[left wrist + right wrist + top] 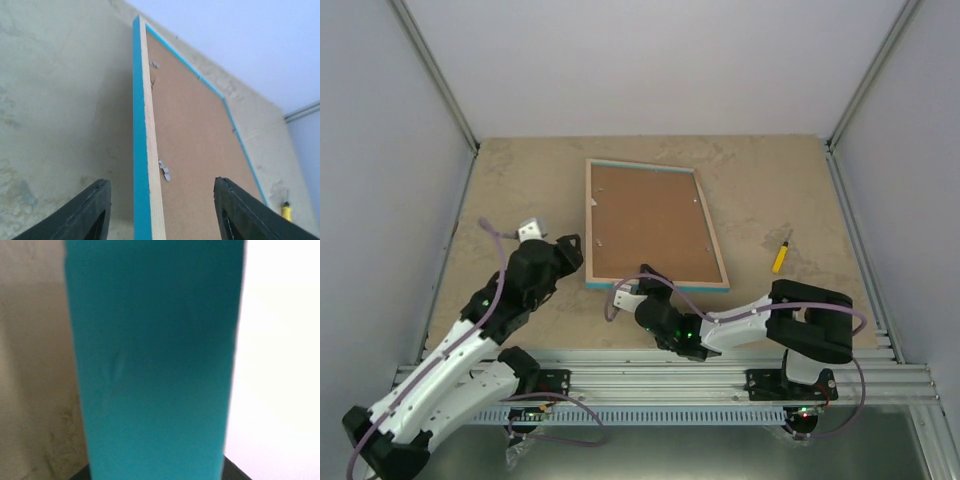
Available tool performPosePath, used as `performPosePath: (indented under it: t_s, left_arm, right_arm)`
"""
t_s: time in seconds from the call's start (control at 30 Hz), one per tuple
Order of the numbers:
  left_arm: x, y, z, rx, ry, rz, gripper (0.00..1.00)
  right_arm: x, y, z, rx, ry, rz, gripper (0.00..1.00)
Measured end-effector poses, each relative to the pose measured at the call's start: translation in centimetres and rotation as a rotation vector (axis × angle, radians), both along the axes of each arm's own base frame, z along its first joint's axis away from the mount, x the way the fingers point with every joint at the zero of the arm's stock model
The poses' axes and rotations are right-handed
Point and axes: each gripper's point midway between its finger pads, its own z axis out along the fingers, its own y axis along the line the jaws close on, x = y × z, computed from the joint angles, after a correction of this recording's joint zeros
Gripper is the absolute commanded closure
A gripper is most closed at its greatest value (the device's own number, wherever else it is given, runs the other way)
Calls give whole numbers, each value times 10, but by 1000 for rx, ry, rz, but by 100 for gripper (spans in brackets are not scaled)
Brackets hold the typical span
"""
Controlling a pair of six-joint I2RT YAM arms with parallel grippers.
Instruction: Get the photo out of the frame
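The frame (589, 215) is face down but tilted, its near edge held up off the table by my right gripper, its turquoise border and light wood back edge round the brown fibreboard backing (645, 225). The photo is hidden under the backing. My left gripper (572, 252) is open just off the frame's near left corner. In the left wrist view its fingers (97, 210) straddle the frame's left edge (141, 165) without touching it. My right gripper (641, 281) is at the frame's near edge. The turquoise edge (155, 360) fills the right wrist view between the finger bases, so the gripper (155, 472) looks closed on it.
Small metal retaining tabs (164, 170) sit on the backing near the left edge, with another (154, 64) farther up. A yellow-handled tool (780, 255) lies on the table right of the frame. Grey walls enclose the table on three sides.
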Motion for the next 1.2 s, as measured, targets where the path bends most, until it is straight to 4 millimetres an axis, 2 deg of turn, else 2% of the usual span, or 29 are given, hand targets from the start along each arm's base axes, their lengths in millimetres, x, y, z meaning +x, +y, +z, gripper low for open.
performPosePath:
  t_s: [0.17, 0.3, 0.57, 0.8, 0.97, 1.2]
  left_arm:
    - [-12, 22, 38, -92, -132, 73, 31]
    - [-21, 38, 52, -142, -200, 124, 23]
    - [-28, 50, 42, -170, -218, 170, 12]
    - [-26, 49, 31, -174, -202, 175, 10]
    - [-25, 47, 27, -181, -200, 174, 9]
    - [-22, 42, 25, -183, -192, 161, 8]
  right_arm:
    - [-1, -1, 25, 97, 0, 2, 100]
    - [-4, -2, 47, 187, 10, 20, 99]
    - [-13, -2, 87, 383, 42, 90, 100]
    - [-22, -10, 115, 564, 92, 171, 99]
    - [-24, -19, 140, 732, 139, 229, 99]
    - [-18, -41, 160, 961, 226, 275, 100]
